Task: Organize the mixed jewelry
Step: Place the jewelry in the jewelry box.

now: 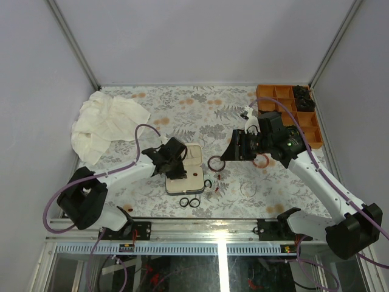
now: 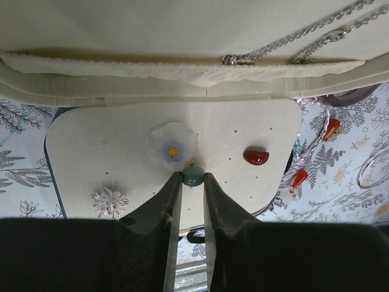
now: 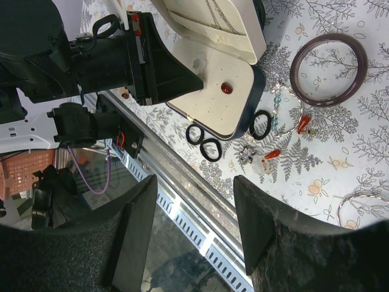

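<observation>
The left tool (image 2: 193,184) is narrow, pinching a green earring (image 2: 193,176) over the pad of the case (image 2: 91,146), with a red earring (image 2: 256,157) nearby. Right of the case, the right tool (image 3: 196,225) hangs wide and empty above the tabletop (image 1: 182,109). A bangle (image 3: 328,38) and black rings (image 3: 203,142) lie beside the case.

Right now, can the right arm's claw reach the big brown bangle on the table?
Probably yes. The right claw is open and empty, hovering close by the brown bangle, which lies flat with nothing covering it or standing in between.
</observation>
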You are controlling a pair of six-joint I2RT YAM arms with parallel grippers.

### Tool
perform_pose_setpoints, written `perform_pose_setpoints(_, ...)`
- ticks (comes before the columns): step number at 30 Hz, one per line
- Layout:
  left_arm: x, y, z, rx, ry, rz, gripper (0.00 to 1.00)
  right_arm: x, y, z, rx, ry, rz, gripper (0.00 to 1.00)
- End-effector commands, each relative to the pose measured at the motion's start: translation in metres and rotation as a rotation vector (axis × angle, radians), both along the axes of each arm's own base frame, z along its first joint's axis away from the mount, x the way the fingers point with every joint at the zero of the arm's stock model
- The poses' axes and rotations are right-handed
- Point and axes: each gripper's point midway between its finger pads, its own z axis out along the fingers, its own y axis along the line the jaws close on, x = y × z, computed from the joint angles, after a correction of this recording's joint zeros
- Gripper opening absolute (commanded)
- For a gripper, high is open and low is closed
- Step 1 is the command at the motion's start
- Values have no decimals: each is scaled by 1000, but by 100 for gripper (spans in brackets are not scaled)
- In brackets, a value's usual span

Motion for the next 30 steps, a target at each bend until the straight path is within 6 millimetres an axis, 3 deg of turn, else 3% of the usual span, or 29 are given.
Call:
perform_pose_setpoints(1,5,-1,2,23,-18,-19,0,-3,6,7,33,-12,22,60)
perform_pose_setpoints(6,5,-2,3,24,-17,-24,1,-3,7,8,36,-12,27,60)
perform_pose_setpoints(14,5,-2,6,24,-19,-25,15,-3,7,8,37,-10,29,61)
perform_pose_setpoints(30,3,-1,6,28,-19,-26,31,-3,7,10,38,-13,31,61)
